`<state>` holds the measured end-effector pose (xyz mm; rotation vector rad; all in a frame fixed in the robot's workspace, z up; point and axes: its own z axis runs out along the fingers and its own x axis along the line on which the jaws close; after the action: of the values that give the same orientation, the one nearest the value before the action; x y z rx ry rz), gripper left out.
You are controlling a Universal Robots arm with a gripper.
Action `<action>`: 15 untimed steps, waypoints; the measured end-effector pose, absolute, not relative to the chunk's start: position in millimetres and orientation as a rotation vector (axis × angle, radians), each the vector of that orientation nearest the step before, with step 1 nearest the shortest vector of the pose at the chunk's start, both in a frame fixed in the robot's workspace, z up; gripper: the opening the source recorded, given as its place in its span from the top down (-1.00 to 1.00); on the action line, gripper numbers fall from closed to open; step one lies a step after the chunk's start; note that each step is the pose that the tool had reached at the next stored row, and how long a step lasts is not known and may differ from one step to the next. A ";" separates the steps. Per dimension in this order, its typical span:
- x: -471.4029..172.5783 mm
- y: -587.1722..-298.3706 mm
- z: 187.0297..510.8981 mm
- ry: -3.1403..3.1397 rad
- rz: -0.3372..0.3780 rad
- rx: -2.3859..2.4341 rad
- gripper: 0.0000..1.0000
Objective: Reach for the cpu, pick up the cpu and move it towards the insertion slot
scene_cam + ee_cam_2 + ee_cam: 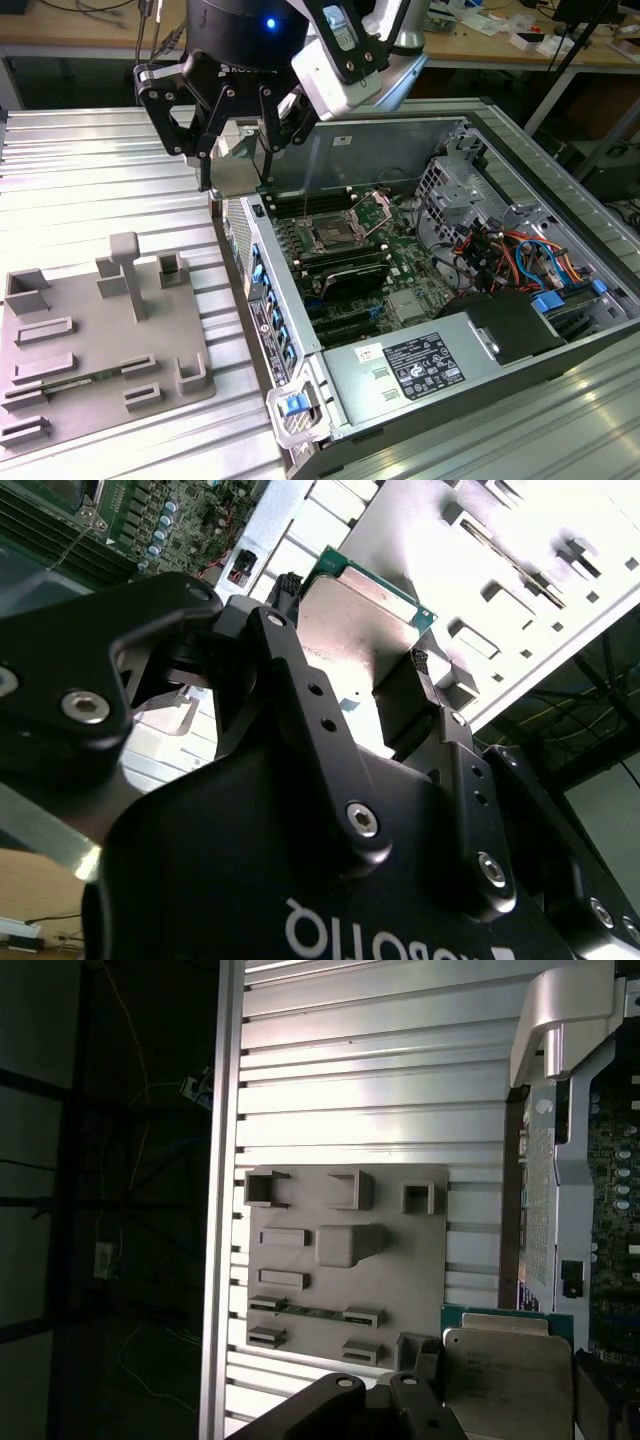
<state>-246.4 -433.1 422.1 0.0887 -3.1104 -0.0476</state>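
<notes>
My gripper (236,182) hangs above the far-left corner of the open computer case and is shut on the cpu (238,172), a flat silvery square with a thin green rim. In the second wrist view the cpu (362,605) sits flat between two black fingers (287,592), held by opposite edges. The first wrist view has the cpu (505,1380) over the ribbed table beside the case wall. The insertion slot (330,237), a shiny metal-framed socket with a dark centre, lies on the motherboard, to the exterior view's right of the gripper and lower.
A grey plastic fixture tray (100,340) (345,1260) with raised posts lies on the ribbed metal table (80,170) at the exterior view's left. The case (520,130) holds memory slots, cables, drive cages and a power supply (420,365). Benches stand behind.
</notes>
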 end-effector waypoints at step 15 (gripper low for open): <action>-224.0 -432.2 417.5 -3.110 -0.048 0.089 -0.09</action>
<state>-224.0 -432.2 417.5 0.0887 -3.1103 -0.0476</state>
